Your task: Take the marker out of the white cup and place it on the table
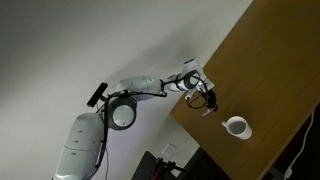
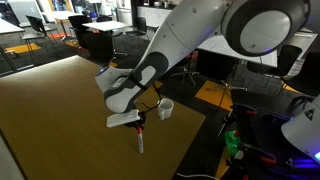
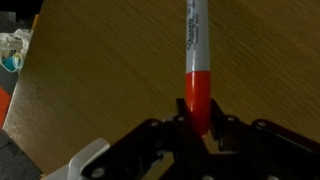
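Observation:
My gripper [image 3: 200, 125] is shut on the red cap end of the marker [image 3: 194, 60], whose pale printed barrel points away from me toward the brown wooden table [image 3: 100, 80]. In an exterior view the marker [image 2: 140, 142] hangs upright below the gripper [image 2: 137, 122], its lower end at or just above the table [image 2: 60, 110]. The white cup [image 2: 166, 107] stands apart, beyond the gripper near the table's edge. In an exterior view the cup [image 1: 237, 127] is a short way from the gripper [image 1: 207, 103] on the table [image 1: 270, 70].
The table's edge [image 2: 195, 135] runs close beside the gripper and cup. Beyond it are chairs and desks [image 2: 110, 35] and floor clutter with cables [image 2: 250, 145]. Small objects [image 3: 12, 50] lie off the table's edge in the wrist view.

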`<act>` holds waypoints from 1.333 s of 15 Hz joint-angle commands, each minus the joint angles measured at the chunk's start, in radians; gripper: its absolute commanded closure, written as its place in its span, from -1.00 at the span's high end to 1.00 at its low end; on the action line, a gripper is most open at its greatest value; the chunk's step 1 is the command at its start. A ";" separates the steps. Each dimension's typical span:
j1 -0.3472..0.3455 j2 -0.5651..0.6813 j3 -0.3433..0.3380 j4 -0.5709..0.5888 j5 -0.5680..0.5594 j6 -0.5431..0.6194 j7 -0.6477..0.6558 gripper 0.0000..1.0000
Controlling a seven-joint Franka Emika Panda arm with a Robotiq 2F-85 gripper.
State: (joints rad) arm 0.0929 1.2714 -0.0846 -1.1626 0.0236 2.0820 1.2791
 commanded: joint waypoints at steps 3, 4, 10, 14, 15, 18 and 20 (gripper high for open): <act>0.007 0.053 -0.016 0.125 0.005 -0.090 0.001 0.42; 0.006 0.047 -0.015 0.127 0.006 -0.099 -0.002 0.56; 0.009 -0.118 -0.010 -0.020 -0.009 -0.003 -0.004 1.00; 0.009 -0.233 -0.012 -0.124 -0.009 0.077 -0.003 1.00; 0.009 -0.259 -0.011 -0.152 -0.008 0.102 -0.004 1.00; 0.006 -0.334 -0.008 -0.240 0.009 0.175 -0.029 1.00; 0.007 -0.248 -0.016 -0.118 0.007 0.121 -0.006 1.00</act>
State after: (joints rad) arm 0.0936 1.0187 -0.0908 -1.2863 0.0198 2.2065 1.2787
